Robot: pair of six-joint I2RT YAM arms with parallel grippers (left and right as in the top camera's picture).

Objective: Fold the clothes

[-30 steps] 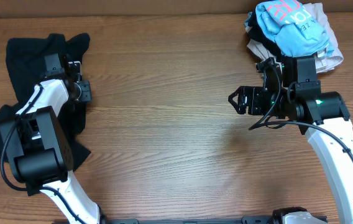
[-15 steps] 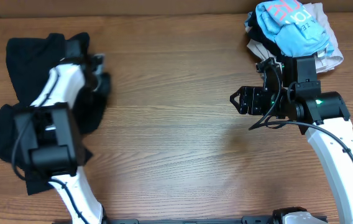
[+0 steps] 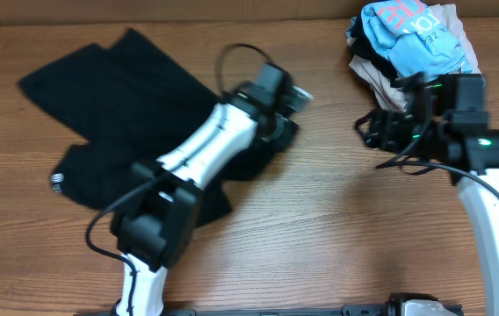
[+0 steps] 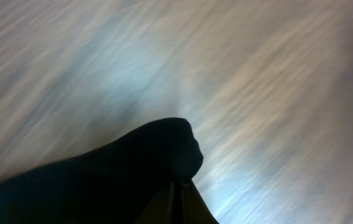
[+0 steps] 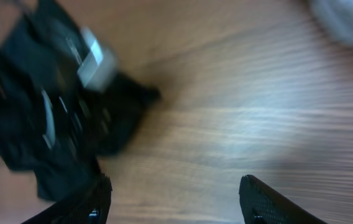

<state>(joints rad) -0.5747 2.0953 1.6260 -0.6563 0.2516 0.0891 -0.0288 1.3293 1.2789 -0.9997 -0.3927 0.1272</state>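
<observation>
The black shirt [image 3: 122, 92] lies spread across the left and middle of the table, with a small round white label [image 3: 56, 180] at its lower left edge. My left gripper [image 3: 283, 123] is shut on the shirt's right edge near the table's middle. In the left wrist view the black fabric [image 4: 102, 174] bunches at the closed fingers [image 4: 179, 202], blurred by motion. My right gripper [image 3: 368, 129] is open and empty, to the right of the shirt. Its two fingers [image 5: 173, 199] frame bare wood, with the left arm and shirt [image 5: 64, 112] beyond.
A pile of other garments stands at the back right: a light blue one with pink letters [image 3: 412, 35] on top of white and beige ones [image 3: 460, 75]. The table's far edge [image 3: 232, 19] runs along the top.
My left gripper has swept from the far left to the table's middle, dragging the shirt's edge and spreading the fabric. My right gripper moved a little right and back.
</observation>
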